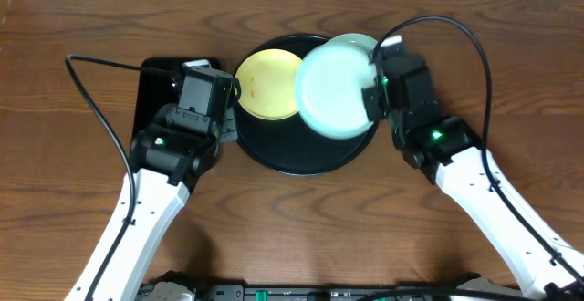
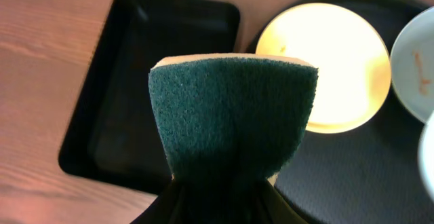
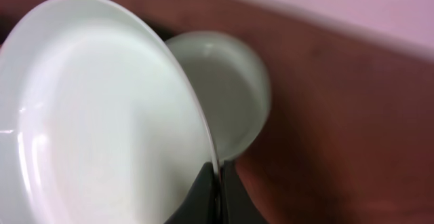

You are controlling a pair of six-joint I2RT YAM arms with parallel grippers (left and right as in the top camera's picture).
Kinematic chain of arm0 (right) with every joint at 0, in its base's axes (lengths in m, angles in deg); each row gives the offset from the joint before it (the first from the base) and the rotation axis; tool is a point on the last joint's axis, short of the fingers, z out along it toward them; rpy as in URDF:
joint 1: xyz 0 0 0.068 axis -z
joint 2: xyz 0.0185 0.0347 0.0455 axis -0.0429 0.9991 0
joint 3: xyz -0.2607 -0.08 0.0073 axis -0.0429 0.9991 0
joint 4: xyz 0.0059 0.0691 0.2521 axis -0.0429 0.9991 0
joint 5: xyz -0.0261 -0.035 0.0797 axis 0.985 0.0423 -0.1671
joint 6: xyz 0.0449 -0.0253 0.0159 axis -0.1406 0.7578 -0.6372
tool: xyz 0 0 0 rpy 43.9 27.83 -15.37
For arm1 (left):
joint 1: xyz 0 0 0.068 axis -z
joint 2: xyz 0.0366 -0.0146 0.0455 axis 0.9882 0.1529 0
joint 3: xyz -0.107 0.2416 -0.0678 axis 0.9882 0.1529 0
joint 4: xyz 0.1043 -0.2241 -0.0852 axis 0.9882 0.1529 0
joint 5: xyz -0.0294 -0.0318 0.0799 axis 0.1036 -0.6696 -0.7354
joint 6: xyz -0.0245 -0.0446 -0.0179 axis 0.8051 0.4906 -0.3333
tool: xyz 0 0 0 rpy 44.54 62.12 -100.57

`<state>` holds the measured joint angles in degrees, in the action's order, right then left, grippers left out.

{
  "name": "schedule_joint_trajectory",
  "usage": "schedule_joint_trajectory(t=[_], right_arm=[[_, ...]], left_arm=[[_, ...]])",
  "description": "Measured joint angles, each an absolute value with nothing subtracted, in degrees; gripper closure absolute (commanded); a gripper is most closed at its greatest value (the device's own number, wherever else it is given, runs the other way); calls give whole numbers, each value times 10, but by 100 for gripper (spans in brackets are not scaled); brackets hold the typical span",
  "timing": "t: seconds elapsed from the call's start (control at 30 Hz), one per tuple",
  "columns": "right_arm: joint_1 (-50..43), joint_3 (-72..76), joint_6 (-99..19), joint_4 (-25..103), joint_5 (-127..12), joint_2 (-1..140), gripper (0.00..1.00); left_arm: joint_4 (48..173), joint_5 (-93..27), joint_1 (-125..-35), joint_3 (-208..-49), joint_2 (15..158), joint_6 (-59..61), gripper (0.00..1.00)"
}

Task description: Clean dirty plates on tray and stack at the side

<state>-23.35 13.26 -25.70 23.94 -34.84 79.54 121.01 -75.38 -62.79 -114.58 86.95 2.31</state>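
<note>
My right gripper is shut on the rim of a mint-blue plate and holds it lifted and tilted above the right side of the round black tray. In the right wrist view this plate fills the left, its rim pinched in my fingers. A second mint-blue plate lies on the tray behind it. The yellow plate lies on the tray's left, with small smears. My left gripper is shut on a green sponge just left of the tray.
A black rectangular tray lies on the wooden table under my left gripper, and it also shows in the left wrist view. Cables loop over the table behind both arms.
</note>
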Motion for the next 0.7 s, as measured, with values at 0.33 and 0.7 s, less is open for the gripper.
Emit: schedule_joint_trajectory(t=[0.33, 0.7], right_arm=[[-239, 131, -83, 122, -268, 800, 99], [-324, 131, 20, 55, -117, 821, 99]], left_arm=[[1237, -657, -684, -1143, 925, 26, 92], [1237, -534, -770, -1143, 976, 21, 92]])
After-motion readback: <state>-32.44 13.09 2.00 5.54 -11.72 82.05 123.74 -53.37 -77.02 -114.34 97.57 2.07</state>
